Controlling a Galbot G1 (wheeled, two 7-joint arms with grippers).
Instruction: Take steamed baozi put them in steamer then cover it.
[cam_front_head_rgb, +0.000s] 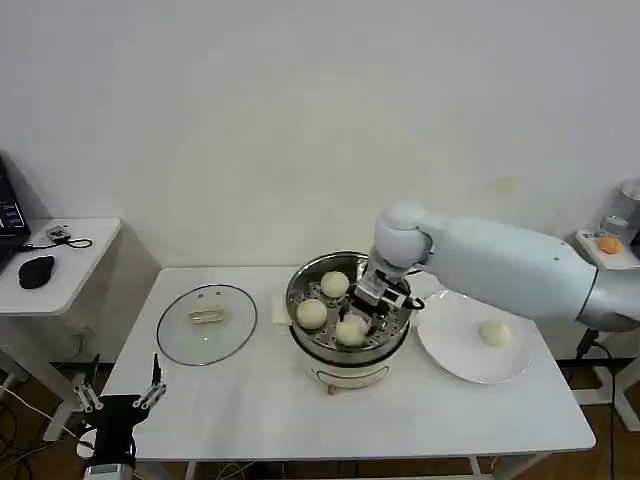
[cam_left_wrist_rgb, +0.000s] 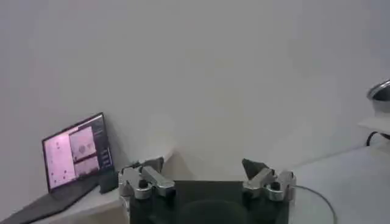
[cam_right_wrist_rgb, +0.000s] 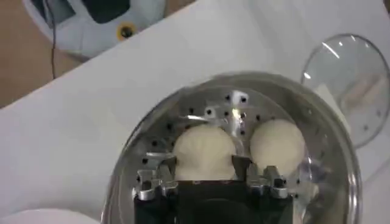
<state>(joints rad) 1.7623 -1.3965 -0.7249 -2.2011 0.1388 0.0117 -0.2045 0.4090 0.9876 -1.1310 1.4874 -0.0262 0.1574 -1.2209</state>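
the right gripper (cam_right_wrist_rgb: 204, 173) sits closest to its wrist camera, down inside the steamer (cam_right_wrist_rgb: 152, 131), with its fingers on either side of a baozi (cam_right_wrist_rgb: 204, 149) that rests on the perforated tray. the jaws look set just about the bun's width; whether they press it or have let go is hard to tell, so i judge this as the placing of the third bun. a second baozi (cam_right_wrist_rgb: 277, 143) lies just beside it on the tray.

from the head view the count is plainer: three buns in the pot, one at the back (cam_front_head_rgb: 334, 284), one on the left (cam_front_head_rgb: 311, 313), and the one at the gripper (cam_front_head_rgb: 350, 330). the fourth baozi (cam_front_head_rgb: 494, 334) waits on the white plate (cam_front_head_rgb: 450, 350), on the robot's right of the steamer and right beside the right arm, so that arm is the nearer one for it. being round, the bun has no long axis to line up with.

the cover (cam_front_head_rgb: 206, 323) lies flat on the table (cam_front_head_rgb: 300, 410) on the steamer's left, handle up, nearer the left gripper (cam_front_head_rgb: 118, 398), which hangs parked off the table's near left corner with fingers spread wide. the left wrist view shows the wall and a lit laptop (cam_left_wrist_rgb: 76, 152), which the head view shows only in part, at its left edge.
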